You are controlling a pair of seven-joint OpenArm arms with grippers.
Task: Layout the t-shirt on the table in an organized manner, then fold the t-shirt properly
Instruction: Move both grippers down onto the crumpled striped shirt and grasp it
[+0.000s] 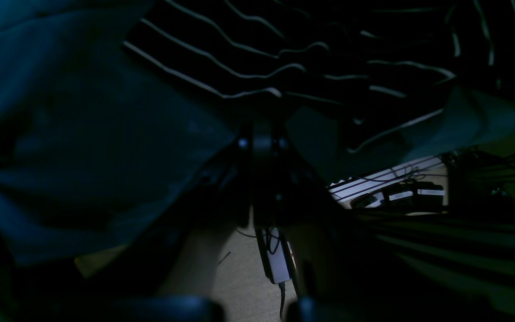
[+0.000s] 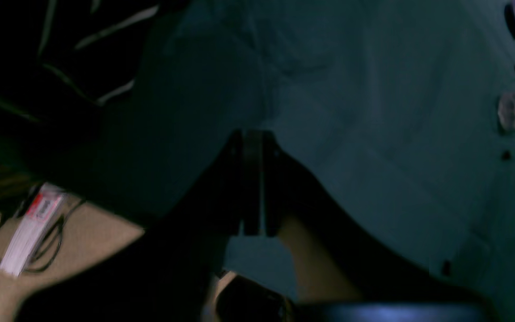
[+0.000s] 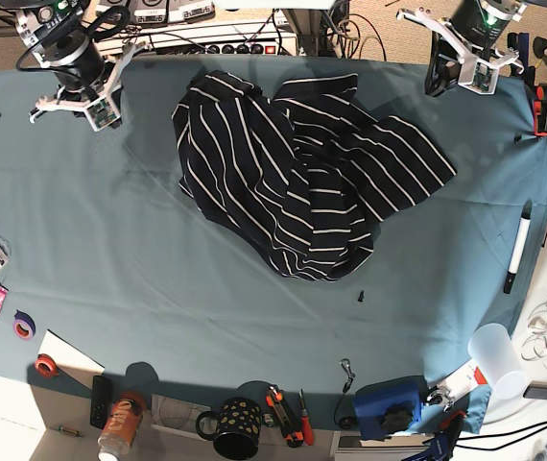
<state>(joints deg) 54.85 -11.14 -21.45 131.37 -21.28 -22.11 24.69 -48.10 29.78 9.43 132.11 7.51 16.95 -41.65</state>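
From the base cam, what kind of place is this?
Likely a robotics lab workbench: teal-draped table holding a crumpled t-shirt, power strips and cables behind, hand tools and a mug along the front.

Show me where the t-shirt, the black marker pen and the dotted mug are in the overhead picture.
t-shirt (image 3: 302, 182): base view, on the crumpled striped middle of the fabric.
black marker pen (image 3: 518, 248): base view, on its barrel, near the table's right edge.
dotted mug (image 3: 240, 427): base view, on the mug's dark rim at the near edge.
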